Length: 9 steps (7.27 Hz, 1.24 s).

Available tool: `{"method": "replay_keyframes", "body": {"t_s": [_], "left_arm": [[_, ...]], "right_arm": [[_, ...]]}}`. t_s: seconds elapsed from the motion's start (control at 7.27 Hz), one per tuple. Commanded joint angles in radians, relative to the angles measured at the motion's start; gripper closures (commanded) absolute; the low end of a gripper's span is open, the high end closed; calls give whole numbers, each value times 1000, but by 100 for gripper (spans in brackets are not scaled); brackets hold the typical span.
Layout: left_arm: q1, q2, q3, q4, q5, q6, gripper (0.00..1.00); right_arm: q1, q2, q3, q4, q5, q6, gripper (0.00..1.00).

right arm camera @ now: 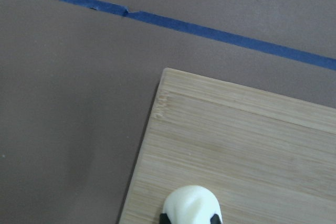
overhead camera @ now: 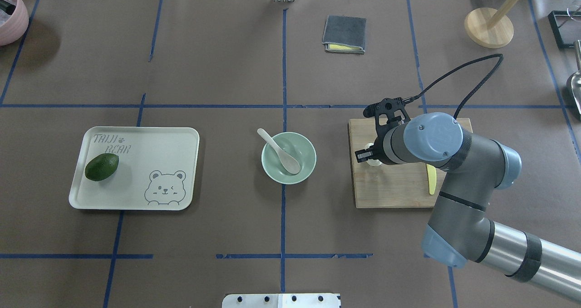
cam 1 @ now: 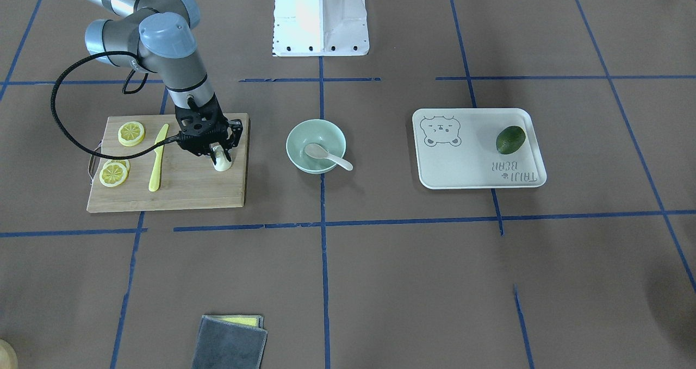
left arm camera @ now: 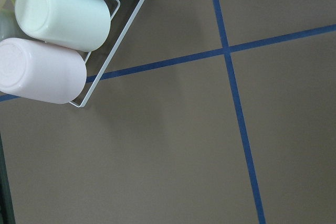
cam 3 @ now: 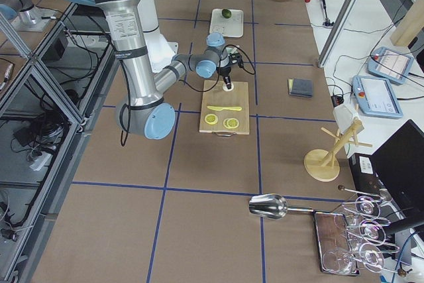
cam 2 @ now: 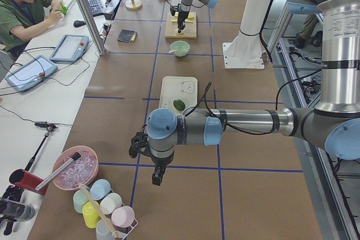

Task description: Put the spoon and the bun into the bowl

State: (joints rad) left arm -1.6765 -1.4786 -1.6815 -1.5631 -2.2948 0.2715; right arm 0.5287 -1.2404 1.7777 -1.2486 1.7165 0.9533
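Observation:
The pale mint-green bowl point(cam 1: 294, 136) point(overhead camera: 309, 156) stands near the table's middle. The off-white spoon point(cam 1: 327, 156) point(overhead camera: 279, 151) lies in it, its handle over the rim. The white bun point(cam 1: 222, 164) point(right arm camera: 191, 203) sits near the edge of the wooden cutting board point(cam 1: 190, 189) point(overhead camera: 390, 190) nearest the bowl. My right gripper point(cam 1: 219, 154) point(overhead camera: 370, 156) reaches down over the bun, with a black fingertip point(right arm camera: 166, 217) pressed on each side of it. My left gripper point(cam 2: 157, 176) shows only in the exterior left view, far from these things. I cannot tell if it is open or shut.
Three lemon slices point(cam 1: 131, 133) and a yellow knife point(cam 1: 157, 160) lie on the board. A white tray point(cam 1: 473, 162) holds a dark green fruit point(cam 1: 510, 139). A folded grey cloth point(cam 1: 231, 344) lies near the operators' edge. A rack of cups point(left arm camera: 52, 40) is under the left wrist.

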Motion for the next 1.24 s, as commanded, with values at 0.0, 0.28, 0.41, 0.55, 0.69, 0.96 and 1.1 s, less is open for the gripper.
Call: {"method": "replay_keyframes", "body": {"t_s": [0.0,0.28,0.41,0.55,0.69,0.96,1.1], "left_arm": [[1,-2,-3,0,0,0,0],[1,-2,-3,0,0,0,0],[1,-2,-4,0,0,0,0],[1,-2,-4,0,0,0,0],[1,-2,-3,0,0,0,0],[1,-2,-4,0,0,0,0],[1,-2,-4,0,0,0,0]], "right_arm": [[-4,104,2,-55,0,43,100],[-12,342,-9,-316,-3,138,100],[-31,387,-35,-339,-12,162,100],[-56,391,-52,-339,-40,162,100],[-73,388,-53,-338,-52,162,1],[-78,395,-46,-339,-72,160,0],[-78,392,-41,-339,-71,159,0]]}}
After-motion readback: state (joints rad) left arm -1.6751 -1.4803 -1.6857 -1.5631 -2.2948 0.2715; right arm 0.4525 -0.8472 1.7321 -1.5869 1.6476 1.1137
